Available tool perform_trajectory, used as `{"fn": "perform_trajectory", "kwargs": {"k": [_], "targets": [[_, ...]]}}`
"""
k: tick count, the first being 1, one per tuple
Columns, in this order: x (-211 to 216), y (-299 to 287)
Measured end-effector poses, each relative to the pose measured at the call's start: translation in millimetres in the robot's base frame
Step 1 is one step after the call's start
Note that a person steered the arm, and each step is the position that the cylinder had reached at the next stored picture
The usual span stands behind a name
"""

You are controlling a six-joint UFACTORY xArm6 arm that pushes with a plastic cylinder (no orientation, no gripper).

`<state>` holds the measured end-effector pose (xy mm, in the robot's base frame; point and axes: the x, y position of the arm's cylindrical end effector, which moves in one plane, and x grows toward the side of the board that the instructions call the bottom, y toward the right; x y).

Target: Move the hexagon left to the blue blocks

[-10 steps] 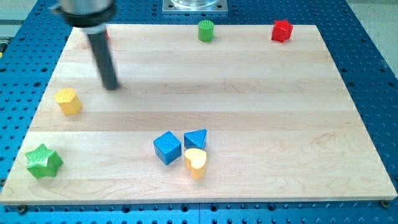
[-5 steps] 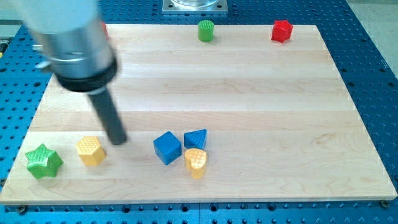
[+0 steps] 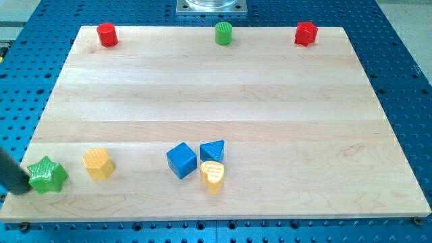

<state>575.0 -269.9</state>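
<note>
The yellow hexagon [image 3: 98, 163] lies near the view's bottom left of the wooden board. The blue cube [image 3: 181, 160] and the blue triangle [image 3: 213, 150] sit side by side at the bottom centre, well to the right of the hexagon. My tip [image 3: 21, 190] is at the far left edge of the view, just left of the green star [image 3: 47, 175] and close against it. Only the lowest part of the rod shows. The tip is well left of the hexagon, with the star between them.
A yellow heart [image 3: 212, 175] touches the blue blocks from below. A red cylinder [image 3: 106, 34], a green cylinder [image 3: 223, 32] and a red block [image 3: 306, 32] line the board's top edge. The board's left edge [image 3: 40, 128] runs near the star.
The hexagon slid from the left middle down to the bottom left and now rests. The rod left the hexagon and swung to the far left, beside the green star.
</note>
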Motion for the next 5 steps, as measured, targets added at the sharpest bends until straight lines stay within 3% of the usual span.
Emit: {"fn": "perform_trajectory", "kwargs": {"k": [2, 4, 5], "targets": [[-20, 102], [8, 122], [8, 181]]}}
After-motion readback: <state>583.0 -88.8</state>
